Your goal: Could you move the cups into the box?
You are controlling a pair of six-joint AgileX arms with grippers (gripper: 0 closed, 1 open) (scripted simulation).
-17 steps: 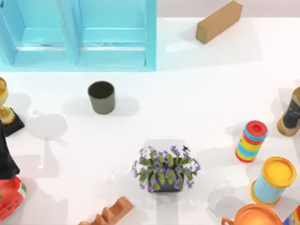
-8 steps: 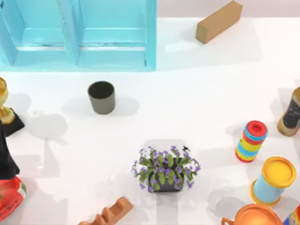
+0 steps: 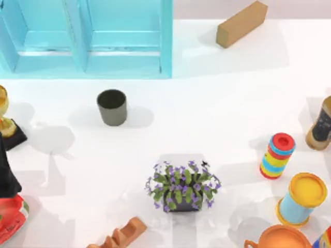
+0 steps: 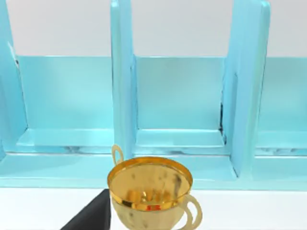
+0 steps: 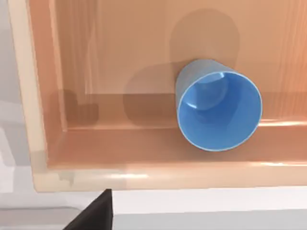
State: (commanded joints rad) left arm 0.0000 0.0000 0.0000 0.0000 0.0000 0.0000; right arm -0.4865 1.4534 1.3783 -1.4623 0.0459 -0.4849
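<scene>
Cup, grey-olive (image 3: 111, 106): unmoved over last sec, upright on counter (image 3: 217, 113) near turquoise box (image 3: 165, 41). Blue cup (image 5: 219, 111) sits in a walled compartment, so we judge 1 cup left. Left claw (image 4: 91, 218) & right claw (image 5: 93, 215): grip state, we can't tell.

1. The surface (image 3: 217, 103) is plain glossy white and spans almost the whole top view.
2. Along its far edge runs a pale grey band (image 3: 300, 8), the ground or wall beyond; which one cannot be told.
3. Light falls from above, casting soft grey shadows on the white, most of them lying to the left of or behind the objects.
4. In the left wrist view a flat, pale grey backdrop (image 4: 182, 24) shows above the white surface (image 4: 43, 206).
5. In the right wrist view a strip of white surface (image 5: 201, 199) lies at the bottom, with paler grey (image 5: 9, 96) along one side.
</scene>
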